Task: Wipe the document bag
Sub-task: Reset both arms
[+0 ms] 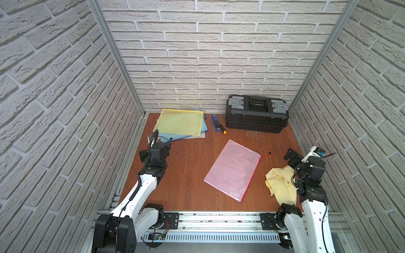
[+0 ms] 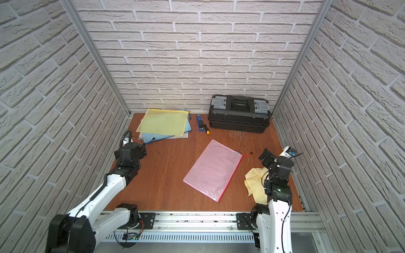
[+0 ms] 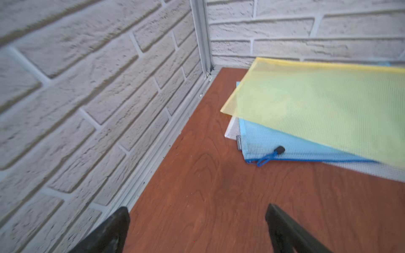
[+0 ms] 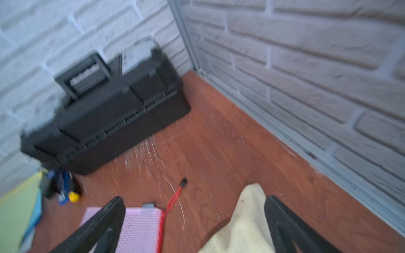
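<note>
Wooden table [image 1: 186, 175] holds a black toolbox [image 1: 256, 114]; in front of it the pink document bag [image 1: 232, 170] lies flat, the yellow cloth [image 1: 278, 179] farther out, loose. Left gripper [image 3: 197, 210] and right gripper [image 4: 195, 201] gape wide, empty: wiping apparently not under way.

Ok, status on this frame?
Left gripper open, empty. Right gripper open over the cloth edge, not gripping. Pink bag flat on the table, nothing on it.
</note>
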You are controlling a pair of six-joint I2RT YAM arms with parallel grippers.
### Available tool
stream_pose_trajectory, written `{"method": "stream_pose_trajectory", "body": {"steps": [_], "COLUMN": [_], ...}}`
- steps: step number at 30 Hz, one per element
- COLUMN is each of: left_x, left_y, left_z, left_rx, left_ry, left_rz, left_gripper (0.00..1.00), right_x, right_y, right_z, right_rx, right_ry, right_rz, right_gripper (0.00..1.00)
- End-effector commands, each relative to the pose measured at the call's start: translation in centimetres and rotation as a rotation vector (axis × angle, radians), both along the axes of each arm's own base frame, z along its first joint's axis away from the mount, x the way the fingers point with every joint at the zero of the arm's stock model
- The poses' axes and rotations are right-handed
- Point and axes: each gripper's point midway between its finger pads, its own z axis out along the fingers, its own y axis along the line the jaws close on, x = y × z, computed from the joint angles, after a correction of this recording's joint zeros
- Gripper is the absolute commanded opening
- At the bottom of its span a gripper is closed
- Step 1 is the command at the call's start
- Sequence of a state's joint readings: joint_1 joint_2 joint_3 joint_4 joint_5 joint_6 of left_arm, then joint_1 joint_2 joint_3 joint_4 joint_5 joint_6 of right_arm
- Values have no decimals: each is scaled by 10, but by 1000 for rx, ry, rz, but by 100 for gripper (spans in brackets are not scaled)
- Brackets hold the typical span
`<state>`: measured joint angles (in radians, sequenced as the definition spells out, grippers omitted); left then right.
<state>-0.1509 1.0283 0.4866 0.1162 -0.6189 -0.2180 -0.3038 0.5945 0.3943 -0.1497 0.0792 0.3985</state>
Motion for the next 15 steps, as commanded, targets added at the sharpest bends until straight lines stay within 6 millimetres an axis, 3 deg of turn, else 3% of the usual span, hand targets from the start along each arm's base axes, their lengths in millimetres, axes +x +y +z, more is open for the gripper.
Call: {"method": "stream_pose_trajectory", "body": {"steps": [1,3,5,8,10,15], "left_x": [19,19,20,17,18,35], "left_y": [-2,-1,2,16,26,1], "left_z": [29,17,13,8,-4,-30], "left_rx": [40,35,39,29,-21,-22], "left_ry": [-201,-206,-258,-350,-366,-279], "left_rz": [-58,-77,-87,-43,-14,-178], "left_gripper": [98,98,98,98,98,98], "right_x": [32,41,45,55,64,102], "right_y": [16,25,22,20,22,48], "right_z": [29,3,-18,-36,-37,-61], "right_rx": [-250,-276,-270,-292,-316,-366], "right_ry": [-181,-150,-169,-167,-201,-195], "right_rz": [122,162,126,104,109,252], "right_gripper": [100,100,100,100,100,100]}}
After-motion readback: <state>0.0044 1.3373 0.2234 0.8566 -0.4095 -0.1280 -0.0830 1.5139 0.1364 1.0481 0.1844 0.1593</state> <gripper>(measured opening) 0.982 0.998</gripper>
